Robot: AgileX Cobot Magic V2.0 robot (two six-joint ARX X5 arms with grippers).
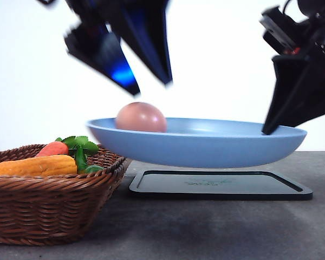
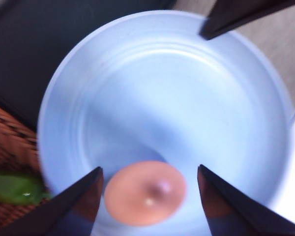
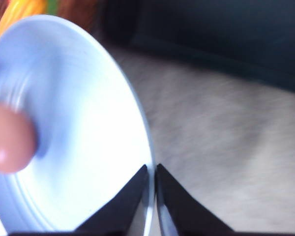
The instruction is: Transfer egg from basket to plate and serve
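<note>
Egg (image 1: 141,117) in plate (image 1: 206,146), left side. Plate lifted above black tray (image 1: 221,186), right end effector (image 3: 152,169) pinching rim. Left end effector (image 2: 150,184) spread wide above egg, empty. Basket (image 1: 49,208) on tabletop (image 1: 206,227), left.

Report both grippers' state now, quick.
Left gripper: open, above the egg, holding nothing.
Right gripper: shut on the plate rim, plate lifted.

1. The plate (image 1: 206,149) is plain light blue.
2. The egg (image 1: 141,117) is pinkish-brown.
3. The basket (image 1: 49,208) is dark-brown woven wicker.
4. The tray (image 1: 222,187) is black.
5. The corn (image 1: 35,166) is yellow-orange; the carrot (image 1: 53,148) is red-orange with green leaves (image 1: 80,145).
</note>
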